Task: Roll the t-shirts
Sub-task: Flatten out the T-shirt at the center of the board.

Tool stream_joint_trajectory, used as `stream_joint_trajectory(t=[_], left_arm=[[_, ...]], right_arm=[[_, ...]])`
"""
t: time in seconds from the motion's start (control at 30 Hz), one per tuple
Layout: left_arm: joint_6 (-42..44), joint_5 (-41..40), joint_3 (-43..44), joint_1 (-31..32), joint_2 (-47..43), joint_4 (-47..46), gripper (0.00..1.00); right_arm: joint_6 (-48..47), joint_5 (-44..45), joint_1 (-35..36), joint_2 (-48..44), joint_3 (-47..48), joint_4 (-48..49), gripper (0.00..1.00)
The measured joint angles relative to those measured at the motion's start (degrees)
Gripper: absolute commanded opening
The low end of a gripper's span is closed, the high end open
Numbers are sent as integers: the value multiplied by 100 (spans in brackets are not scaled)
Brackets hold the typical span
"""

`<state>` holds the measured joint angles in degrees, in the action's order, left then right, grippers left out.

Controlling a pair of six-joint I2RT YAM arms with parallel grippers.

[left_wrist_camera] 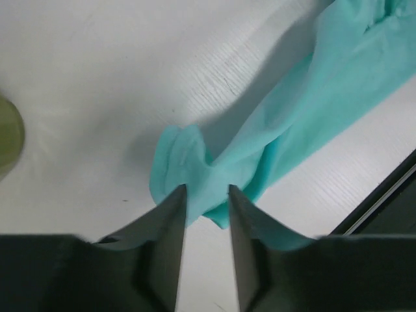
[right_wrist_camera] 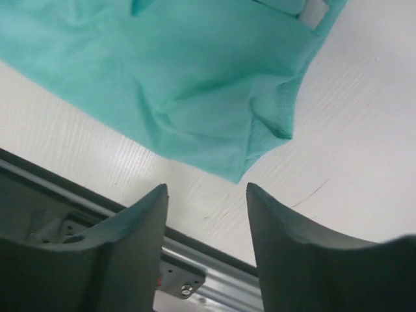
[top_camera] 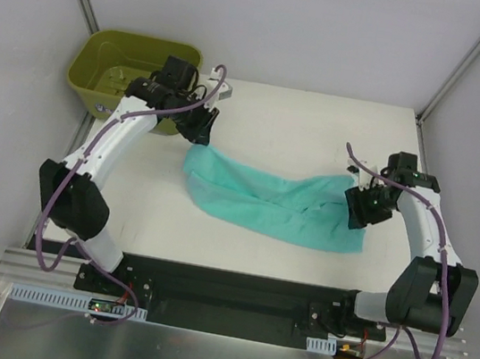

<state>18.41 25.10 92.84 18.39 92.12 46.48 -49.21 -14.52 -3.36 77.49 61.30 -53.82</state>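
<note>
The teal-green t-shirt (top_camera: 272, 204) lies bunched into a long, creased band across the middle of the white desk (top_camera: 302, 126). My left gripper (left_wrist_camera: 207, 195) is opening above its far-left corner. My right gripper (right_wrist_camera: 207, 195) hangs spread above the hemmed right end, near the desk's front edge.

Left claw (left_wrist_camera: 206, 194) opening, right claw (right_wrist_camera: 207, 190) spread

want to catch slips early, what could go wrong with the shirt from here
The left gripper has only a small bunch of the t-shirt at its tips, so it could slip. The t-shirt lies crumpled, not flat, so any roll may come out lumpy. The right gripper is open just short of its corner and could miss it.
</note>
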Motion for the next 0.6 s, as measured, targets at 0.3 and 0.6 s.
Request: stream_joint_trajectory(t=[0.3, 0.6], left_arm=[[-107, -293, 68, -9, 570, 11, 45], [-33, -315, -634, -9, 361, 26, 45]], right_arm=[[337, -393, -472, 1036, 2009, 2, 52], [11, -809, -356, 2691, 2605, -214, 44]])
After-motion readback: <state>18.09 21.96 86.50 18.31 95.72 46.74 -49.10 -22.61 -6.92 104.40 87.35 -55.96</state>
